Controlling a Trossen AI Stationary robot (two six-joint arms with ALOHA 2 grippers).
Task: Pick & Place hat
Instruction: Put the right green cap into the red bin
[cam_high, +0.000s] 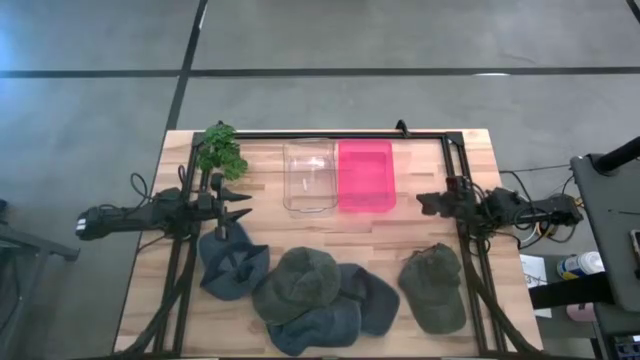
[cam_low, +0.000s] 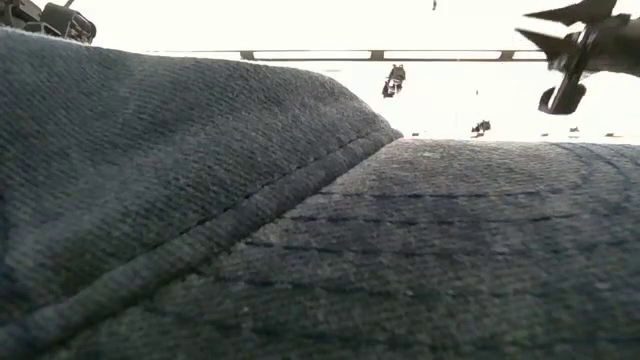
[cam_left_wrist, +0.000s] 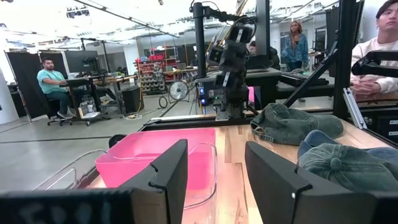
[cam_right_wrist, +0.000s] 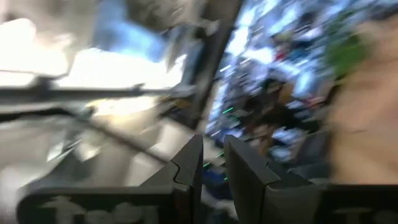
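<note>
The wooden surface (cam_high: 420, 230) carries five hats along its near half. A blue hat (cam_high: 232, 262) lies at near left. A green hat (cam_high: 298, 283) lies left of centre, resting on a second blue hat (cam_high: 318, 326) at the near edge and touching a third blue hat (cam_high: 372, 298) on its right. An olive hat (cam_high: 434, 286) lies apart at near right.

Two bins stand side by side at far centre: a clear bin (cam_high: 309, 176) on the left and a pink bin (cam_high: 365, 176) on the right, touching. Both hold no hats. A plant (cam_high: 221, 150) stands at the far left corner.

The left gripper (cam_high: 236, 205) hovers above the surface, just beyond the far edge of the left blue hat and near the plant. Its jaws are released, with a clear gap between the fingers (cam_left_wrist: 169, 175), and hold nothing.

The right gripper (cam_high: 430, 203) hovers at the right side, right of the pink bin and beyond the olive hat. Its jaws are nearly clenched, with a narrow gap, and hold nothing.

Blue hat fabric fills the low view. People (cam_left_wrist: 51, 84) show in the room beyond the surface.
</note>
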